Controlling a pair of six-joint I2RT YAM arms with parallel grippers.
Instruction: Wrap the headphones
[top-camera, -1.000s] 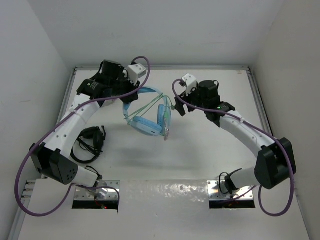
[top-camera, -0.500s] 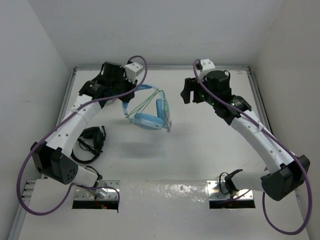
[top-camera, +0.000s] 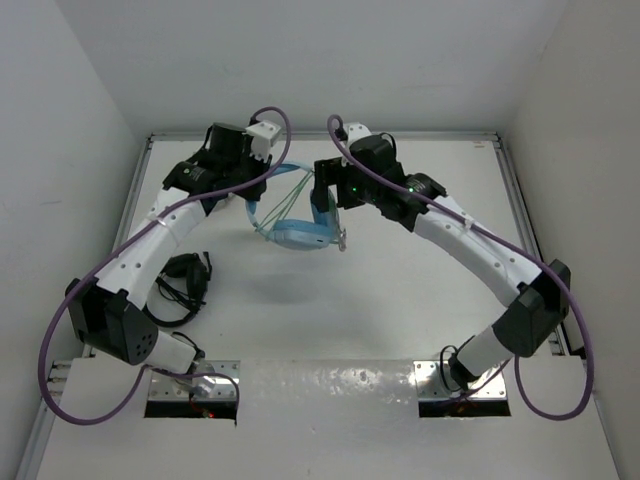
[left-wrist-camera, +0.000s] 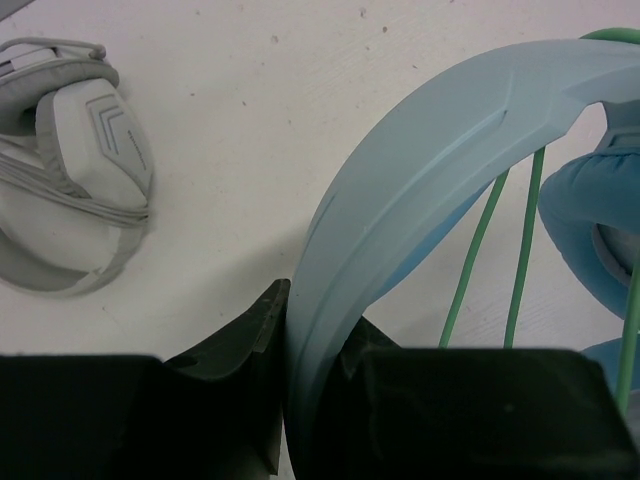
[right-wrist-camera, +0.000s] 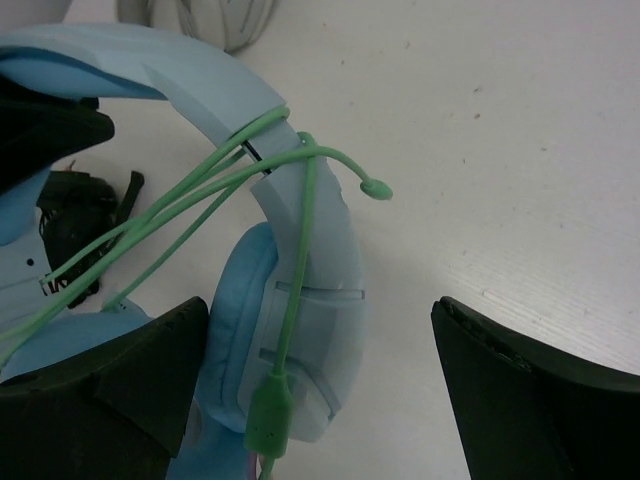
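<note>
The light blue headphones (top-camera: 298, 236) hang above the table at the back middle. My left gripper (top-camera: 258, 195) is shut on their blue headband (left-wrist-camera: 420, 180); in the left wrist view both jaws of this gripper (left-wrist-camera: 315, 400) press on the band. The thin green cable (right-wrist-camera: 200, 195) runs in several strands across the headband, and its plug (right-wrist-camera: 268, 420) hangs down over one ear cup (right-wrist-camera: 310, 300). My right gripper (top-camera: 325, 205) is wide open and empty; in its wrist view the gripper (right-wrist-camera: 320, 390) has that ear cup and the plug between its jaws, and they touch nothing.
Black headphones (top-camera: 178, 285) lie on the table under the left arm. Grey-white headphones (left-wrist-camera: 70, 200) lie on the table close to the left gripper. White walls close in the table at the left, back and right.
My right arm has swung from the right side leftward to the headphones, its gripper open. The headphones have tilted a little in the left gripper's hold.
</note>
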